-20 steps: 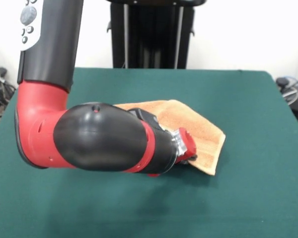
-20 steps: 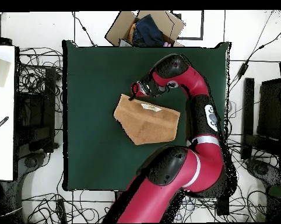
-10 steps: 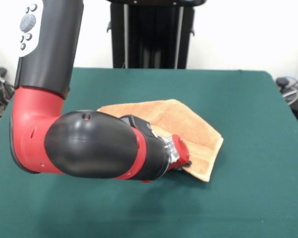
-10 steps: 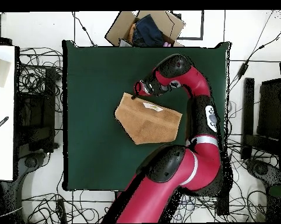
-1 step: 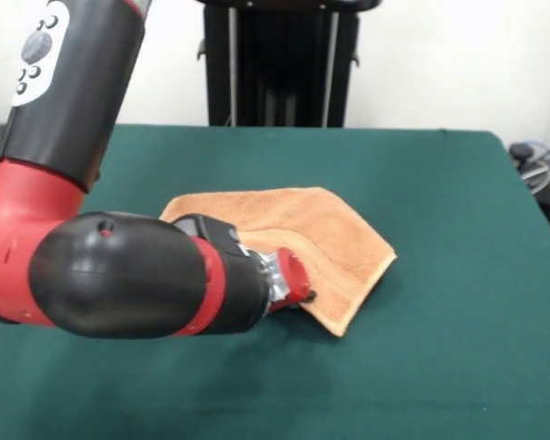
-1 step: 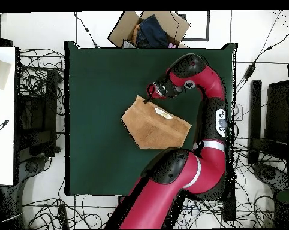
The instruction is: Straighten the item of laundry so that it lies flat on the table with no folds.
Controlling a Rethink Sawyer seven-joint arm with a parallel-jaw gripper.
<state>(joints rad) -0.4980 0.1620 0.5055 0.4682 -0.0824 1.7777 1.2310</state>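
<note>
Orange-tan terry towel [image 5: 293,234] lies folded just beyond your end effector [image 5: 298,291], on the green counter [image 5: 440,183]. I cannot tell its grip; drag low and steadily.

A white wall [image 5: 458,64] rises behind a black stand [image 5: 280,64]. Tangled black cables [image 6: 36,78] cover the pale floor, and an open cardboard box [image 6: 148,29] holds dark cloth.
</note>
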